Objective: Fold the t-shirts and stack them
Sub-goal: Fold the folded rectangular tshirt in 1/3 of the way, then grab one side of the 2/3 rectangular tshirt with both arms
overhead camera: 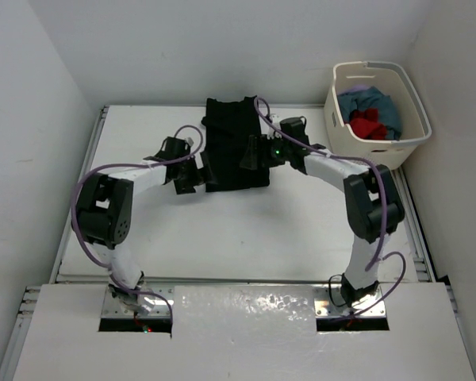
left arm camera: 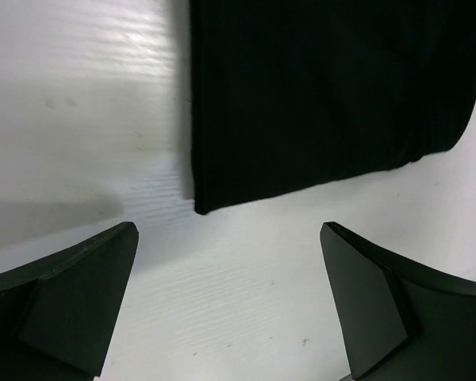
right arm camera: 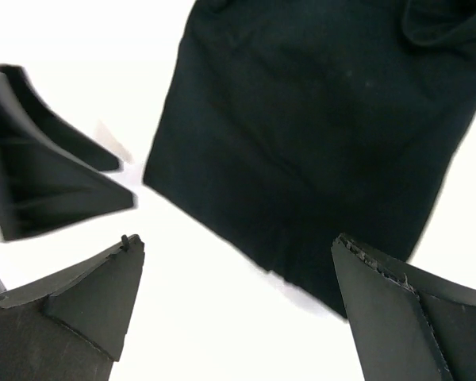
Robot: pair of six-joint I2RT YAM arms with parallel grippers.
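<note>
At the far middle of the table (overhead camera: 262, 238), both pairs of jaws stand spread wide and hold nothing. Our left gripper (left arm camera: 228, 232) hangs over bare tabletop just short of the near left corner of the black shirt (left arm camera: 317, 95), and neither finger touches the cloth. Our right gripper (right arm camera: 238, 238) sits over the shirt's near right part. The cloth's edge runs slantwise between its fingers, and the right finger overlaps the cloth in the wrist view. We cannot tell whether it touches. The left gripper shows there as a blurred dark shape just beside the shirt's left edge.

From above, the black shirt lies flat as a narrow dark oblong between the two grippers, its far end at the table's back edge. Its left side is straight except for a lump near the far end, and its near right corner is rounded and slightly bunched.

Bare tabletop lies open to the left of the shirt and across the whole near half, up to the arm bases. At the far right corner stands the cream basket (overhead camera: 365, 151), well apart from the black shirt. Bunched inside it are a teal shirt (overhead camera: 386, 107) and a red shirt (overhead camera: 368, 127).
</note>
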